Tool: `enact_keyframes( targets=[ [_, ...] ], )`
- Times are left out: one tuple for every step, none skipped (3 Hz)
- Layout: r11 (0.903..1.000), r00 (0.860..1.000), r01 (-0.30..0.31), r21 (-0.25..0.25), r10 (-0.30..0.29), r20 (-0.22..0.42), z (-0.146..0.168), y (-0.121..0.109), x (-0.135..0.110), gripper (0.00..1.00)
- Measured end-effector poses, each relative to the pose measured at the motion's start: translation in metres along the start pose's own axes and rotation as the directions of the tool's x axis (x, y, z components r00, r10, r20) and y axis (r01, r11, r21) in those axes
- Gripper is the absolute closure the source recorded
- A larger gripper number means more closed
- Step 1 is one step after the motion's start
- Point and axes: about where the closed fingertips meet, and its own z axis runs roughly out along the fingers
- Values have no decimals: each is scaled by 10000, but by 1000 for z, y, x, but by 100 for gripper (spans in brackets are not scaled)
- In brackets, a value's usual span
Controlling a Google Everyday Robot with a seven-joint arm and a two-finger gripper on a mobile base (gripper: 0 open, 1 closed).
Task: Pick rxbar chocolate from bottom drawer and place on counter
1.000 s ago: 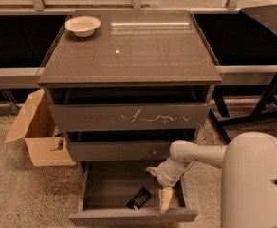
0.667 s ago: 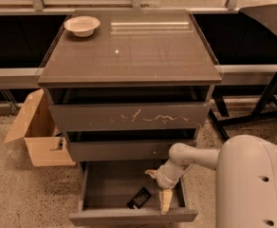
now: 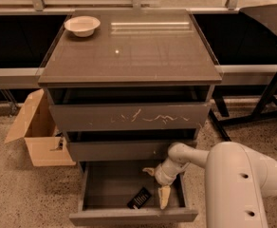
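Arm and gripper finish
Smooth, rounded white arm shell with small dark recessed holes; gripper, inside the open bottom drawer, has cream-yellow fingers, spread apart.

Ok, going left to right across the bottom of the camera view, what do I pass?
Cardboard box on the floor → rxbar chocolate in the bottom drawer → gripper, open, in the drawer just right of the bar → robot's white arm.
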Motion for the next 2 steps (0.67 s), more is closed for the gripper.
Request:
enact_keyframes(
  targets=[
    [9992,9984,376,-141,-382,-425,12,-4,4,0],
    [9938,9895,1067,-313,-1092,-945,24,-5,9,0]
  ],
)
